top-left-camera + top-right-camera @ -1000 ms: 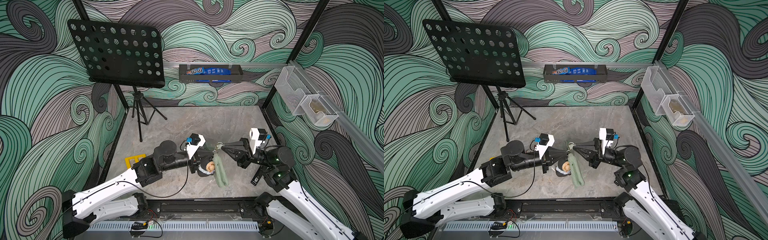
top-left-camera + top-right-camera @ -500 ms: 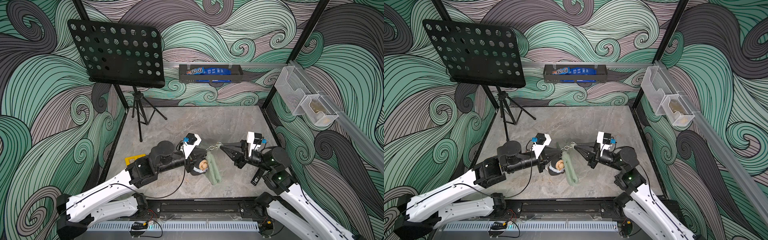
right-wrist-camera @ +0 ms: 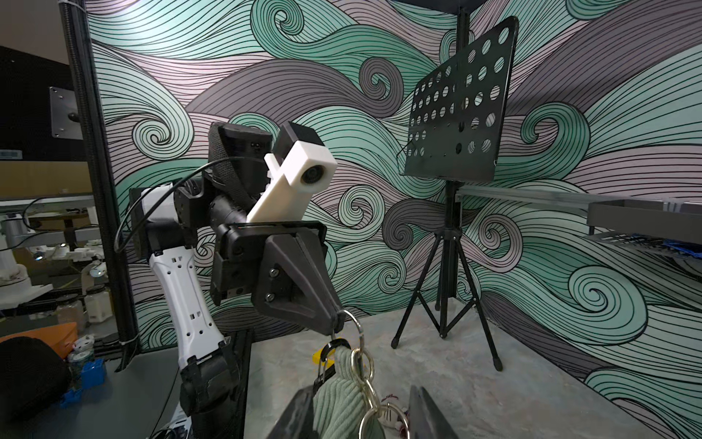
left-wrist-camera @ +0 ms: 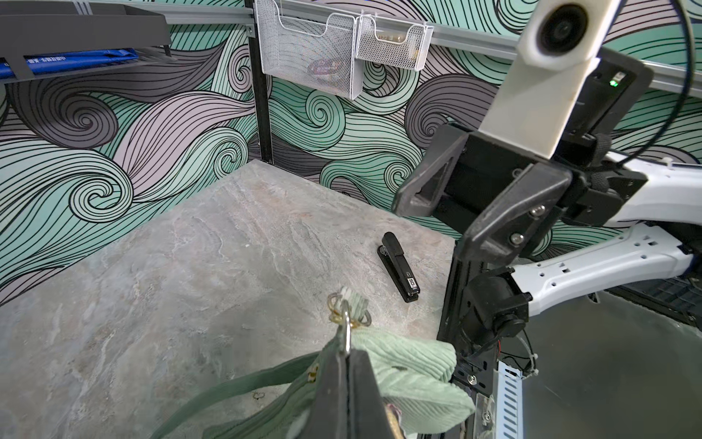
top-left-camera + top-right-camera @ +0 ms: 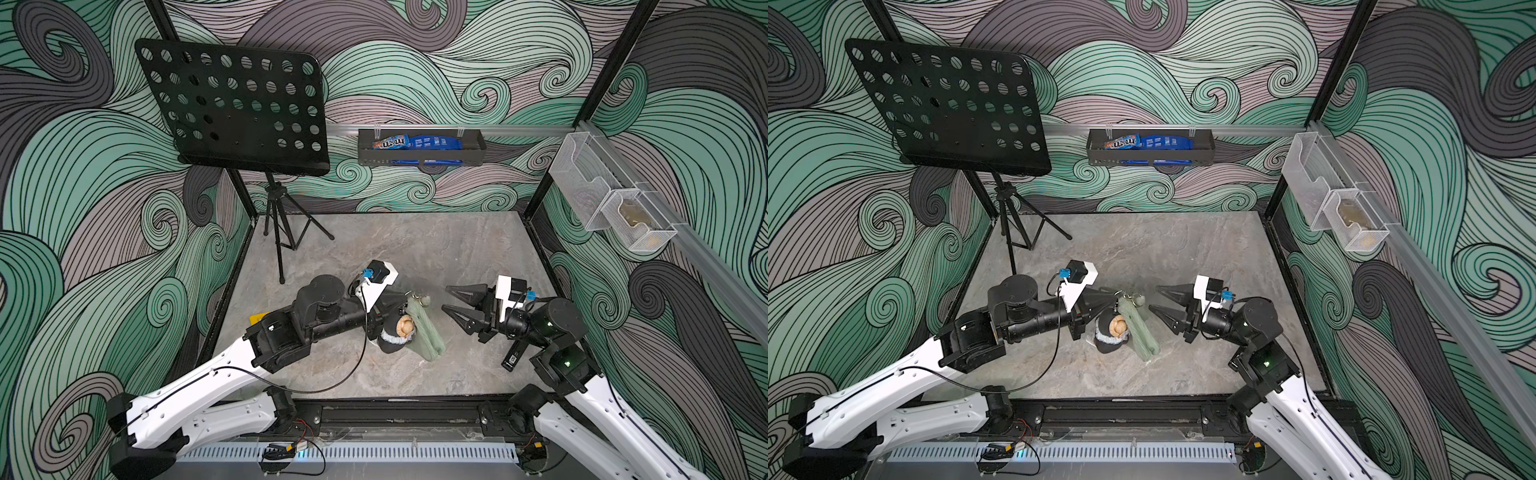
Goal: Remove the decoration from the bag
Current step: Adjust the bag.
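Sage-green corduroy bag [image 5: 424, 334] dangling lengthwise from its top ring [image 4: 345, 327] pinched in the clamped left gripper [image 5: 405, 300], plush decoration [image 5: 401, 327] tucked against the bag's left-arm flank, right gripper [image 5: 445, 298] parted and empty just off the bag's opposite flank, level with that ring.

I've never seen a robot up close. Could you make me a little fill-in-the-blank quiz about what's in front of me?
1. The left tool is shut on the metal ring of the bag, whose cloth is ____ in colour.
2. The right tool, apart from the bag, has its jaws ____.
3. The stapler lying on the table is ____ in colour.
Missing words: green; open; black.
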You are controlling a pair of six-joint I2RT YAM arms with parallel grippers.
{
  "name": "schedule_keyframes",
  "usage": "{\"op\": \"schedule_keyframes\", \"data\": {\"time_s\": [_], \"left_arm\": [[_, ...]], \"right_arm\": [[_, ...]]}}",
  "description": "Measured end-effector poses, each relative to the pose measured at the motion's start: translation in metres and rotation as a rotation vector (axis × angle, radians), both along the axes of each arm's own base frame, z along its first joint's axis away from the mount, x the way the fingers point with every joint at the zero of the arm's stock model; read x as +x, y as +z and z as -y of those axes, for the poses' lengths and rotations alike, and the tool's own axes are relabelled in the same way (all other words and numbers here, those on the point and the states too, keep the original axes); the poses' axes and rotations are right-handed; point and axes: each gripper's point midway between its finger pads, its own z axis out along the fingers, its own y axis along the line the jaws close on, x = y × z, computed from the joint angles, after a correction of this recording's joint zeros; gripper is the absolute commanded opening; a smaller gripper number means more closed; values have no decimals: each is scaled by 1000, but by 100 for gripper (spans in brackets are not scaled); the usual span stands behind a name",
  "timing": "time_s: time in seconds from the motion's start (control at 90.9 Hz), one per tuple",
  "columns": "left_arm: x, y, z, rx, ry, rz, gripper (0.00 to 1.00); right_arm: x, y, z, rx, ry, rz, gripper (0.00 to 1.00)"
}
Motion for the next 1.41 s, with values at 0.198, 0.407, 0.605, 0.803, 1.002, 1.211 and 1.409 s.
{"op": "schedule_keyframes", "data": {"time_s": [0.198, 0.407, 0.605, 0.803, 1.002, 1.211, 1.409], "left_arm": [[-14, -4, 5, 7, -93, -23, 0], [-31, -6, 13, 0, -211, -48, 0], [-39, -13, 20, 10, -279, -74, 0], [-46, -14, 24, 7, -324, -89, 0], [-47, -14, 24, 5, -335, -92, 0], [-48, -11, 26, -8, -347, -93, 0], [-46, -12, 28, -13, -344, -105, 0]], "right_arm": [[-12, -9, -14, -21, 157, -53, 37], [-25, -15, -24, -38, 301, -94, 31], [-37, -17, -26, -51, 397, -108, 34], [-44, -17, -26, -58, 449, -104, 24], [-45, -18, -29, -62, 459, -114, 23], [-44, -16, -31, -60, 448, -110, 21], [-40, -20, -33, -67, 427, -126, 28]]}}
